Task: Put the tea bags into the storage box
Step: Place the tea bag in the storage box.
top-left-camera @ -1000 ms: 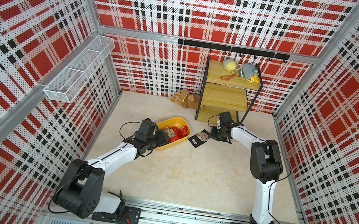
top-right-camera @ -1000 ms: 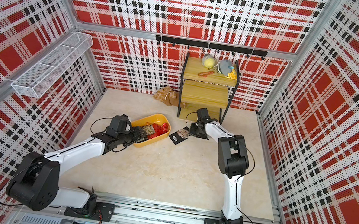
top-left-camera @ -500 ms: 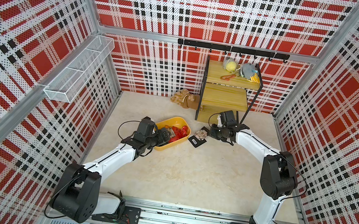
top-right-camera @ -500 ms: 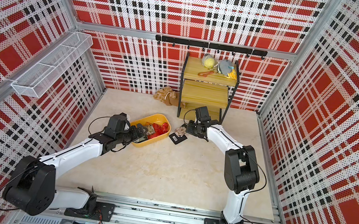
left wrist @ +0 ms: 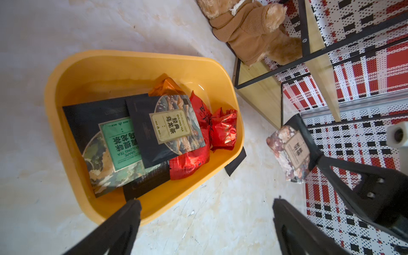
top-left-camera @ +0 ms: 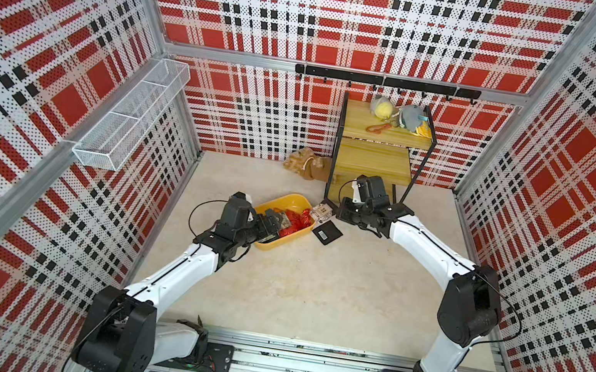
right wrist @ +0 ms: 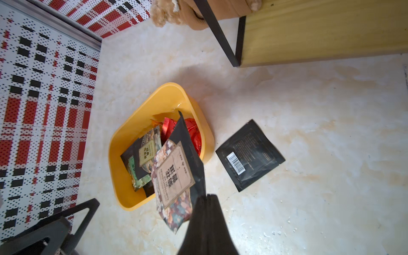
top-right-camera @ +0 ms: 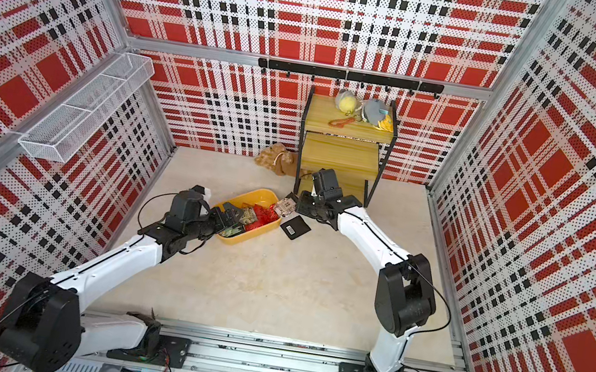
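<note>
We've got open desk (top-left-camera: 313, 286) in front of the storage box (top-left-camera: 282, 200); wooden shelf (top-left-camera: 373, 162) and plush toy (top-left-camera: 306, 164) crowd behind.

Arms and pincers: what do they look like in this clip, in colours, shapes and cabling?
The left arm and right arm each have smooth white links joined by bulky, rounded black joints. Thin black cables loop outside them near the wrists. The left pincer and right pincer are matt black, with flat fingers that taper to narrow tips. No lettering or markings can be read.
</note>
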Available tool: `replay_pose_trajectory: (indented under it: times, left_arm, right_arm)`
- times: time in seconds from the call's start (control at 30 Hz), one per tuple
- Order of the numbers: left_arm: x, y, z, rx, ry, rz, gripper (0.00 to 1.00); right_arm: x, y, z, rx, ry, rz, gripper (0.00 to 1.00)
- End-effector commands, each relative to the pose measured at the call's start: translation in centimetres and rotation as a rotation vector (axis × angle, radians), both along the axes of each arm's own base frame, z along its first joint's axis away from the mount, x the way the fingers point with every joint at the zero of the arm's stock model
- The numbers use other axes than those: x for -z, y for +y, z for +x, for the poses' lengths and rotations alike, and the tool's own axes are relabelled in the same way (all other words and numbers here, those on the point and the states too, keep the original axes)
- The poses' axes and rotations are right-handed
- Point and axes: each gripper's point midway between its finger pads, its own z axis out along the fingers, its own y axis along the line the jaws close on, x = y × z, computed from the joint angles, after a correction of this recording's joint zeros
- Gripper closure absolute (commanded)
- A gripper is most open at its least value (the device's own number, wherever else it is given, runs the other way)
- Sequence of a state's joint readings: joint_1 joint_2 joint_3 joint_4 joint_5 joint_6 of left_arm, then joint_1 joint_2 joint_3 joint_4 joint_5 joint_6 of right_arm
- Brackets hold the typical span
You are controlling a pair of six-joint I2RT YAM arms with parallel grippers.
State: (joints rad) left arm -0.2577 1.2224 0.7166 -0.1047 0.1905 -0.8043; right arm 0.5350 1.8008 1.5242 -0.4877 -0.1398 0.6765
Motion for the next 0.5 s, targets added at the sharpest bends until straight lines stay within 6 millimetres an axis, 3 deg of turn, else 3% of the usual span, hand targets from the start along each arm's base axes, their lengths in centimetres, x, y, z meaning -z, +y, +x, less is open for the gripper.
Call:
replay_pose_trajectory:
  times: [0.0, 0.27, 0.33, 0.37, 0.47]
  left_arm:
    - [-0.6, 1.2, 0.0, -0.030, -0.025, -0.011, 0.01]
    - [-1.2, 1.4, -0.4, -0.041, -0.037, -0.023, 0.01]
    - [-1.2, 1.5, -0.5, -0.042, -0.035, -0.024, 0.01]
    - [-1.1, 1.5, -0.6, -0.042, -0.033, -0.023, 0.01]
    - [-1.0, 1.5, -0.7, -0.042, -0.030, -0.021, 0.01]
  right_arm:
    - [-1.3, 2.3, -0.5, -0.044, -0.013, 0.041, 1.00]
    - [1.0, 8.8, 0.7, -0.153, 0.047, 0.067, 0.97]
    - [1.8, 9.8, 0.9, -0.171, 0.065, 0.060, 0.66]
    - [2.1, 10.0, 0.8, -0.176, 0.070, 0.053, 0.55]
    - [2.1, 9.9, 0.8, -0.172, 0.070, 0.044, 0.43]
